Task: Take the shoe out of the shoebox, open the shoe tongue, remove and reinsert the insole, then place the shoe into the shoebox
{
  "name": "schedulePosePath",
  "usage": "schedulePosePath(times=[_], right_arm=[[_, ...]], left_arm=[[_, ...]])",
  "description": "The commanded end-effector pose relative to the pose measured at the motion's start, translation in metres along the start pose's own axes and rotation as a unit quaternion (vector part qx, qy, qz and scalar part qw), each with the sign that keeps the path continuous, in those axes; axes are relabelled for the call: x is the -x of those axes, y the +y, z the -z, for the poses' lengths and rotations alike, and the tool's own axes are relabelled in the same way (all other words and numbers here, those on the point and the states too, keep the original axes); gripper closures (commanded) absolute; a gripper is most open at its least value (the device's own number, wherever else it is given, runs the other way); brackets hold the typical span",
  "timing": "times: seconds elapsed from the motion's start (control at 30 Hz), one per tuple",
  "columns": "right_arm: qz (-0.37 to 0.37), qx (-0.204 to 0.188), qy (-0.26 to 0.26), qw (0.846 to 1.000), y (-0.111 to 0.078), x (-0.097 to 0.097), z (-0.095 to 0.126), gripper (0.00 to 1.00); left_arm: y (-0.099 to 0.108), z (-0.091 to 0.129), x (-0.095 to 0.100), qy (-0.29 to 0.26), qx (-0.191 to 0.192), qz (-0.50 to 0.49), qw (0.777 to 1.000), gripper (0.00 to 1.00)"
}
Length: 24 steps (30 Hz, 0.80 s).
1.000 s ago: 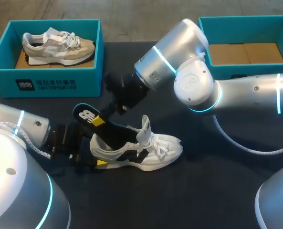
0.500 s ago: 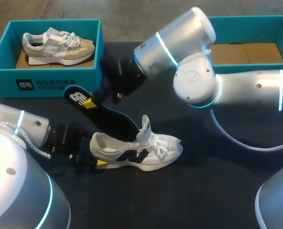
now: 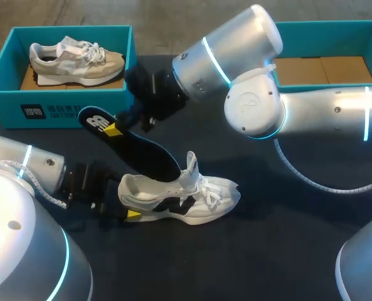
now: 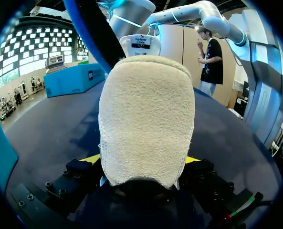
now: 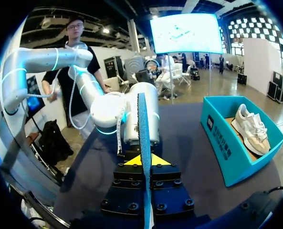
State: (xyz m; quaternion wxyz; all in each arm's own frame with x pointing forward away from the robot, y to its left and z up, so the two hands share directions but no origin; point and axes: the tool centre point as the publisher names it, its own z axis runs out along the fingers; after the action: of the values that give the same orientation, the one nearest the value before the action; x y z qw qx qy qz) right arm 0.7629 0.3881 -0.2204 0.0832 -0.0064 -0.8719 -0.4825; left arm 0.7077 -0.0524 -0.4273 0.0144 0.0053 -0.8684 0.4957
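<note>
Black insole [image 3: 138, 153], pinched at its heel end by the right gripper [image 3: 113, 129], has its toe end just above the white shoe [image 3: 192, 199] on the counter [image 3: 286, 238]. Left gripper [image 3: 133, 215] clamps the shoe's heel. Risk: a snagging toe end could drag the shoe loose.

Pretty clearly a robotics lab or demo bench, not anybody's home. A chunky silver robot arm [image 3: 19, 166] with glowing cyan light rings comes in at the lower left of the frame, and a second silver arm [image 3: 255, 113] comes in from the right, both over a dark matte table [image 3: 267, 244]. A grey ribbed cable [image 3: 311, 186] lies on the tabletop at right. The props are all shoe stuff: an open teal cardboard shoebox [image 3: 60, 103] upper left with a beige sneaker [image 3: 73, 59] inside, a matching teal shoebox [image 3: 270, 56] upper right, and mid-table a white-and-black sneaker [image 3: 192, 200] with a black foam insole [image 3: 142, 153] held just above it.
</note>
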Motion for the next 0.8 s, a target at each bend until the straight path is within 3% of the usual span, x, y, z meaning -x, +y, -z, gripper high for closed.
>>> schedulePosePath(times=[0.03,0.27,0.33,0.8], right_arm=[[0.000,0.000,-0.001,1.000,0.000,-0.001,-0.001,1.00],[0.000,0.000,-0.001,1.000,0.000,-0.001,-0.001,1.00],[0.004,0.024,-0.006,1.000,0.003,0.004,0.008,1.00],[0.014,0.083,0.005,0.996,0.058,0.015,0.065,1.00]], left_arm=[[0.004,-0.002,0.003,0.001,0.002,0.000,1.000,1.00],[0.004,-0.002,0.003,0.001,0.002,0.000,1.000,1.00],[0.004,-0.002,0.003,0.001,0.002,0.000,1.000,1.00],[0.004,-0.002,0.003,0.001,0.002,0.000,1.000,1.00]])
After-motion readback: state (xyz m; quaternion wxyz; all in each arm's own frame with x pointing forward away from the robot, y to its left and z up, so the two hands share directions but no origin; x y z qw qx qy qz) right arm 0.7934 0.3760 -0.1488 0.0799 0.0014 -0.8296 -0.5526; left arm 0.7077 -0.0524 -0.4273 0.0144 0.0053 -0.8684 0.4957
